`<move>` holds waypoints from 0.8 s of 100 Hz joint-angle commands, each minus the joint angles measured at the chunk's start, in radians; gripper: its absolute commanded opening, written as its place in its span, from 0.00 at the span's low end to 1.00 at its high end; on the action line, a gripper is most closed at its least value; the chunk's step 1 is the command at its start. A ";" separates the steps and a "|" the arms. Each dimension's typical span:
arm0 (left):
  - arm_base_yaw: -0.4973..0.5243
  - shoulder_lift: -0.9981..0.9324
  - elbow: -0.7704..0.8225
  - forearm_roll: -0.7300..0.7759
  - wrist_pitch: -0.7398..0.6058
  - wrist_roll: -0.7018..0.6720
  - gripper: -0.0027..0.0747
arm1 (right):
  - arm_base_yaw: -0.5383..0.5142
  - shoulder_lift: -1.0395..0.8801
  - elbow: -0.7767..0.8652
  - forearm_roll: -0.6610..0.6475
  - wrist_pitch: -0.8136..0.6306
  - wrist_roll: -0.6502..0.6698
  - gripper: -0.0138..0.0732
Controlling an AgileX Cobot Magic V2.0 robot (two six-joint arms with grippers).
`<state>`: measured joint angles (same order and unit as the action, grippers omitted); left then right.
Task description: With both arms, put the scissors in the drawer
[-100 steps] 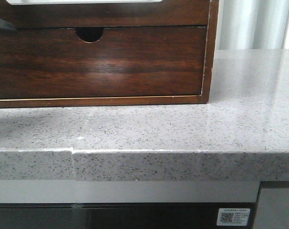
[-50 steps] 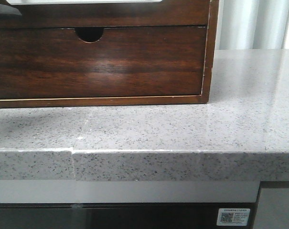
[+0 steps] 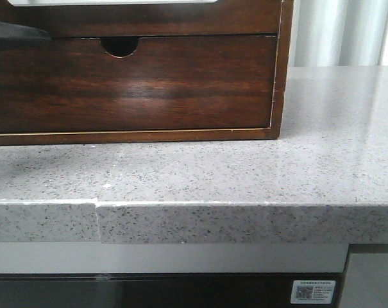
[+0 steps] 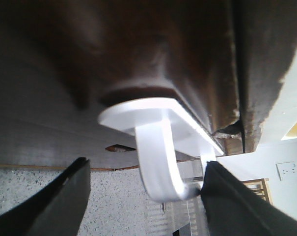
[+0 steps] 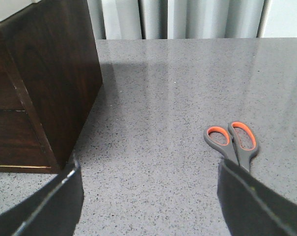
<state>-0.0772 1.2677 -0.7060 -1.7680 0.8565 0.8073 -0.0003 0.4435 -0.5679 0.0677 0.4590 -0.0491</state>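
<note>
The drawer [image 3: 155, 19] is the upper dark brown glossy front with a white area along its top edge. In the left wrist view a white curved handle [image 4: 160, 162] hangs from a white plate on this dark wood [image 4: 138, 54]. My left gripper [image 4: 146, 164] is open, one finger on each side of the handle, and the right-hand finger [image 4: 231, 201] touches the handle's end. The scissors [image 5: 235, 142], grey with orange-lined loops, lie flat on the counter. My right gripper [image 5: 148, 167] is open and empty just in front of them, and one finger hides the blades.
The lower drawer front [image 3: 136, 83] with a half-round notch sits under the upper one. The cabinet stands on a grey speckled counter [image 3: 245, 173]; its side wall [image 5: 55, 73] is left of my right gripper. A dark part of the left gripper [image 3: 17, 30] shows at the cabinet's left.
The dark tip of the left gripper at the front view's left edge has shifted and now reaches further right across the cabinet front. Nothing else moved.
</note>
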 commanded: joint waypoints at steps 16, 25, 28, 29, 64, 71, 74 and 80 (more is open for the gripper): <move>0.003 -0.009 -0.074 -0.100 0.052 0.012 0.47 | -0.006 0.013 -0.036 0.002 -0.077 -0.001 0.74; 0.003 -0.009 -0.077 -0.100 0.052 0.012 0.39 | -0.006 0.013 -0.036 0.002 -0.077 -0.001 0.74; 0.003 -0.009 -0.077 -0.100 0.052 0.012 0.37 | -0.006 0.013 -0.036 0.002 -0.077 -0.001 0.74; 0.003 -0.009 -0.077 -0.100 0.052 0.012 0.37 | -0.006 0.013 -0.036 0.002 -0.077 -0.001 0.74; 0.003 -0.009 -0.077 -0.100 0.068 0.012 0.21 | -0.006 0.013 -0.036 0.002 -0.077 -0.001 0.74; 0.003 -0.009 -0.077 -0.100 0.096 0.012 0.20 | -0.006 0.013 -0.036 0.002 -0.077 -0.001 0.74; 0.003 -0.009 -0.077 -0.100 0.109 0.012 0.20 | -0.006 0.013 -0.036 0.002 -0.082 -0.001 0.74; 0.003 -0.011 -0.077 -0.100 0.129 0.012 0.20 | -0.006 0.013 -0.036 0.002 -0.093 -0.001 0.74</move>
<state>-0.0772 1.2837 -0.7502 -1.7822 0.8828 0.7853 -0.0003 0.4435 -0.5679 0.0677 0.4590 -0.0491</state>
